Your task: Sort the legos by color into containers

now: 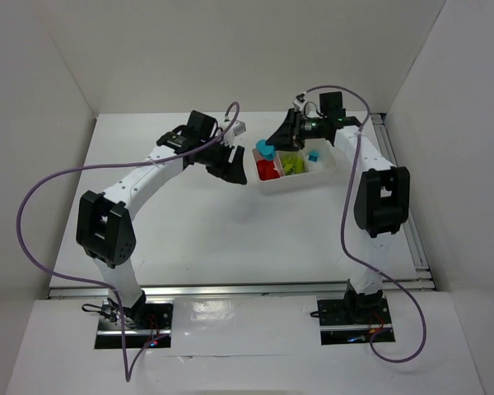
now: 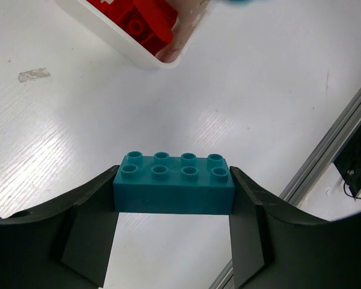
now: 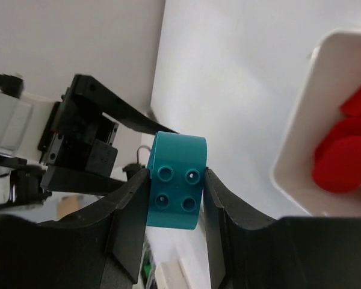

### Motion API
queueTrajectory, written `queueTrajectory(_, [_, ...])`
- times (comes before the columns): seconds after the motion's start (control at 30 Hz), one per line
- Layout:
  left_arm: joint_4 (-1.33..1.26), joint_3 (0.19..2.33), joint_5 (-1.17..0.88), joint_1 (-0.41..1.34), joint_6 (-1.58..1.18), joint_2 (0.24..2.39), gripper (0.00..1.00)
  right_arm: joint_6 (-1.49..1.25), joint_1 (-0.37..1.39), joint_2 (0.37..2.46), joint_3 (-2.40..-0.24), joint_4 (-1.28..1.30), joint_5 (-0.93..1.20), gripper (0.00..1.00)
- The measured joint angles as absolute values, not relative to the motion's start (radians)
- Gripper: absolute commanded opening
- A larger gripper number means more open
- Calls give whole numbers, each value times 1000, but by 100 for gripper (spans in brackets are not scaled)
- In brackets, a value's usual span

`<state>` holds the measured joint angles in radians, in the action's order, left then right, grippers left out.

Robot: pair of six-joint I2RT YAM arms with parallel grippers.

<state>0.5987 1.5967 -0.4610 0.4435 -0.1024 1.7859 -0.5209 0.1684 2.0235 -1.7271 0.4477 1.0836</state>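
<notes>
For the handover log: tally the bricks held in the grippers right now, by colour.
Cyan-blue: 2 (eight-stud brick in the left gripper; round-ended four-stud brick in the right gripper)
Red: 0
Lime green: 0
Total: 2

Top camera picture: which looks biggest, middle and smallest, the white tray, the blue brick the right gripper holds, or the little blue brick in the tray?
1. white tray
2. held blue brick, though it may sit nearer the camera
3. little blue brick
</notes>
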Motion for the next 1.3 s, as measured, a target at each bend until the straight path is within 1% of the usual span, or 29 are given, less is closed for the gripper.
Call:
queueTrajectory(0.13, [598,1597,-461,442,-104,1786,0,-507,105,1976,-1729,457,979,13])
queueTrajectory(0.23, [598,1597,-464,442,-107,1786,0,-453,98,1960,-1750,522,783,13])
queueTrajectory(0.3, [599,1597,-470,442,-112,1786,0,-413,98,1949,-1755,567,571,13])
queueTrajectory(0.4, [612,1623,-483,442,-136,1795,0,-372,95,1938,-1747,600,358,13])
queueTrajectory(0.5, [613,1682,-487,450,-168,1819,0,-340,80,1937,-1746,610,208,13])
queueTrajectory(0.63, [611,1766,-480,490,-223,1862,0,-305,56,1941,-1749,612,86,15])
queueTrajectory(0.77, [608,1845,-476,532,-283,1918,0,-278,43,1980,-1775,609,12,22])
queueTrajectory(0.93, [613,1920,-475,561,-323,1983,0,-263,43,2018,-1775,607,-31,23])
queueTrajectory(0.97, [613,1934,-474,564,-325,1995,0,-262,43,2022,-1775,607,-35,25])
queueTrajectory(1.0, [613,1943,-474,566,-326,2001,0,-262,43,2024,-1775,607,-38,30])
queueTrajectory(1.03, [614,1952,-474,567,-329,2007,0,-262,43,2025,-1775,607,-38,41])
queueTrajectory(1.07, [613,1957,-474,569,-332,2010,0,-261,43,2025,-1775,607,-39,68])
queueTrajectory(1.1, [613,1959,-474,569,-337,2011,0,-263,43,2026,-1775,606,-39,74])
queueTrajectory(1.2, [614,1960,-477,569,-341,2013,0,-254,43,2026,-1781,608,-43,84])
queueTrajectory(1.3, [622,1968,-485,569,-340,2019,0,-252,43,2025,-1792,608,-41,86])
